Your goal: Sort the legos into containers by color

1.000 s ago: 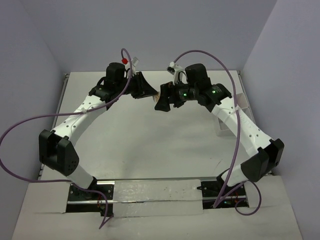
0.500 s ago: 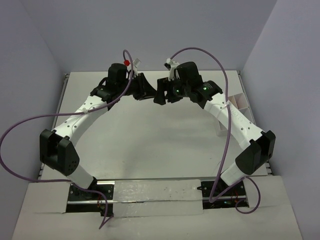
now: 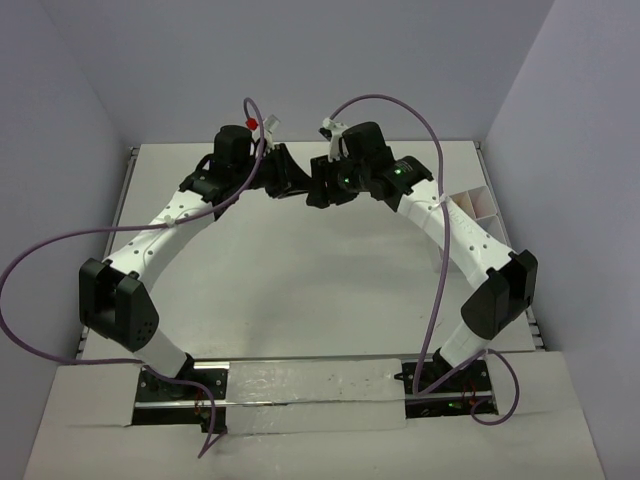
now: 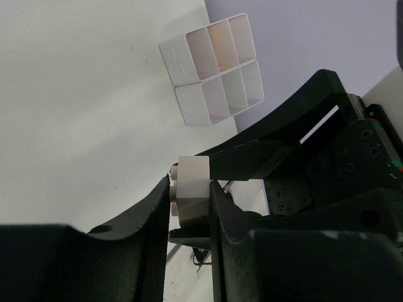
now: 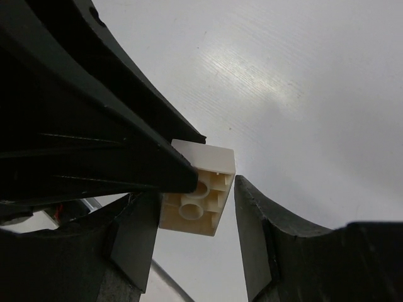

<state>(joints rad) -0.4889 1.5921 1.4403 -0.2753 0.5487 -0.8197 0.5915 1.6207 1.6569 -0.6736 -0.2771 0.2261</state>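
My left gripper is shut on a white lego brick, pinched between its two fingers above the table. My right gripper meets it tip to tip at the back middle. In the right wrist view the same brick sits between my right gripper's open jaws, underside tubes facing the camera, with a gap to the right finger. The white six-compartment tray lies beyond; in the top view it is at the right edge, partly behind the right arm. No other legos show.
Purple cables loop over both arms. The right arm's black wrist body fills the space just right of the left gripper. Grey walls close the table at the back and sides.
My right arm has swung left and back, bringing its gripper up against the left gripper and around the white brick. The left arm has barely moved.
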